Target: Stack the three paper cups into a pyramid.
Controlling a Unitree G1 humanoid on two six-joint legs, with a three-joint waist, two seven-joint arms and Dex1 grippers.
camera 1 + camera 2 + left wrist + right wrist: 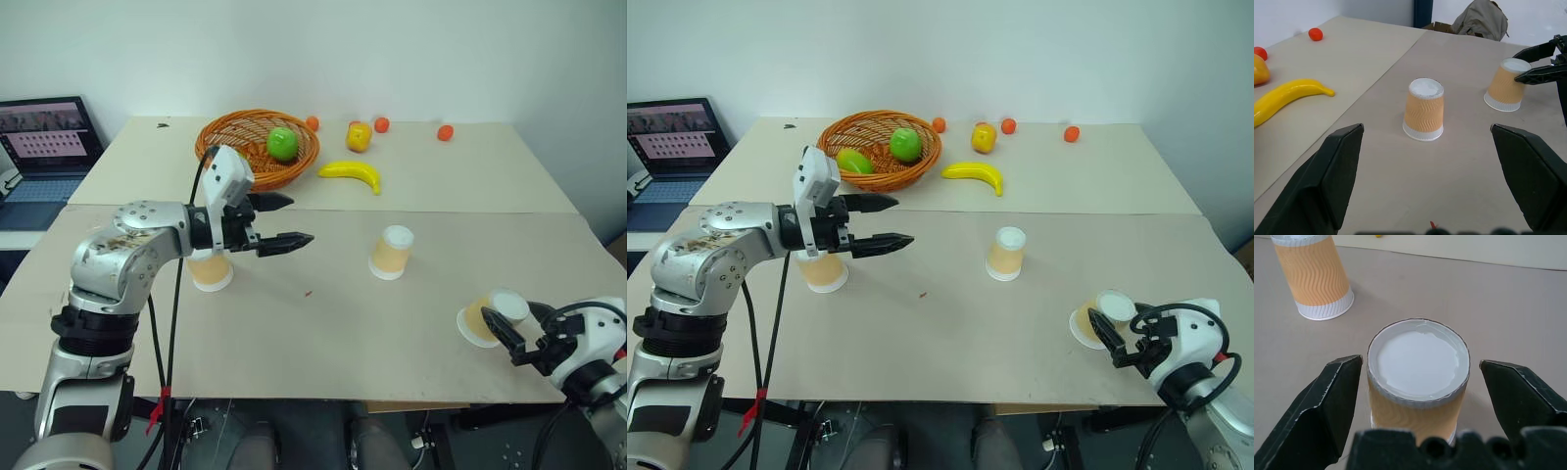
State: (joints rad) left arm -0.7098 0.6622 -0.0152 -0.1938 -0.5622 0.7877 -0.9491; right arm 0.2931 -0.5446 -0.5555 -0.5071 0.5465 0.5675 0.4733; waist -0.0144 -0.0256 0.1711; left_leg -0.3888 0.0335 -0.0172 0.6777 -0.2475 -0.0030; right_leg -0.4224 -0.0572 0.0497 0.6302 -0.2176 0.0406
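Your right pincer (507,333) hangs wide open at the desk's (392,343) near right edge, its fingers flanking one upside-down paper cup (482,318) without touching it. Bare desk lies to its left. A second cup (393,252) stands mid-desk. Your left pincer (284,221), wide open and empty, hovers above the third cup (210,270). A banana (352,173) and fruit basket (257,147) lie beyond, close together.

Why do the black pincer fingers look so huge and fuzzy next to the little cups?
Right wrist view: the right pincer fingers sit closest to the lens, so they look soft-edged and huge beside the cup. Left wrist view: the same with the left pincer; the middle cup looks sharp, with a faint shadow.
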